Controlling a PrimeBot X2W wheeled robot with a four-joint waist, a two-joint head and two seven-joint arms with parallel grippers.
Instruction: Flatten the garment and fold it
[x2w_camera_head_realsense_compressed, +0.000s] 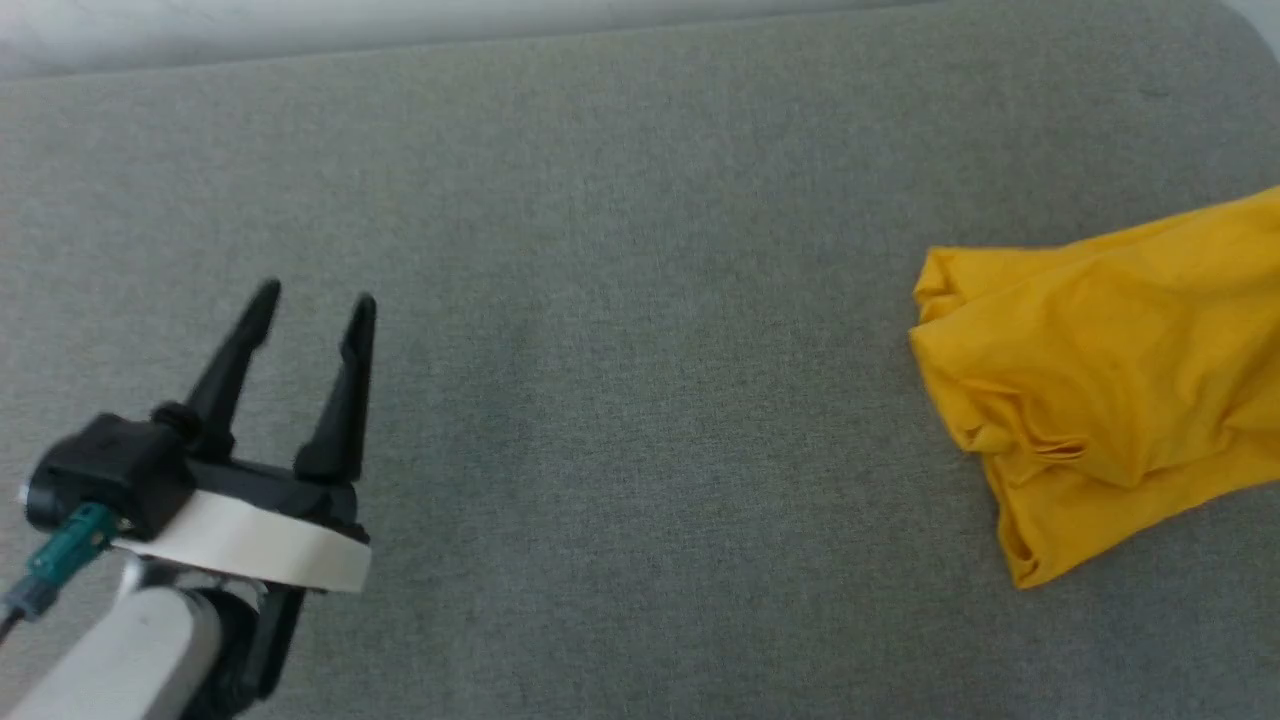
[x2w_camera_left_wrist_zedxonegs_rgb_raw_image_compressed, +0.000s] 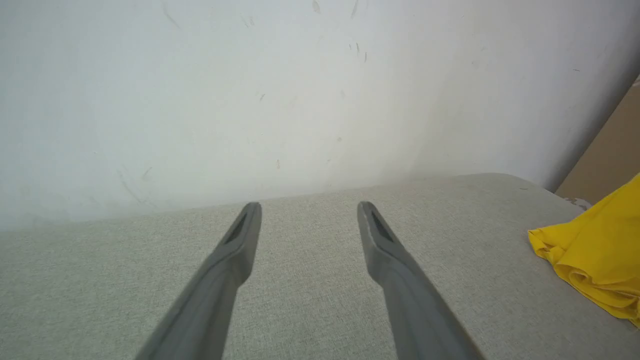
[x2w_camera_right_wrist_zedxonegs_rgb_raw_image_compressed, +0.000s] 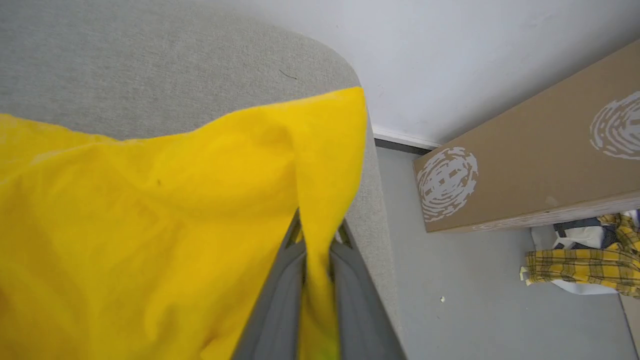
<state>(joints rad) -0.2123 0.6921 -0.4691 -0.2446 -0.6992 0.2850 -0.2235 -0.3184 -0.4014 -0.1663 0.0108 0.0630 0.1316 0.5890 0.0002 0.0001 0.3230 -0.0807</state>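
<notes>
Grey fabric is stretched over the tabletop (x2w_camera_head_realsense_compressed: 600, 300), above whose left side the left jaws are held spread and empty, while at its right end the garment (x2w_camera_head_realsense_compressed: 1100, 380) is seen bunched, one edge pinched between the right jaws, so flattening and folding are both judged undone.

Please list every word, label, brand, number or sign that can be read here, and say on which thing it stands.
No readable text is there.
On the long brown cardboard box: two white round swirl marks like fingerprints, without letters or numbers.
On the bright yellow thin-fabric T-shirt: plain fabric showing, no print or label seen.
On the grey fabric surface: no marking.
</notes>
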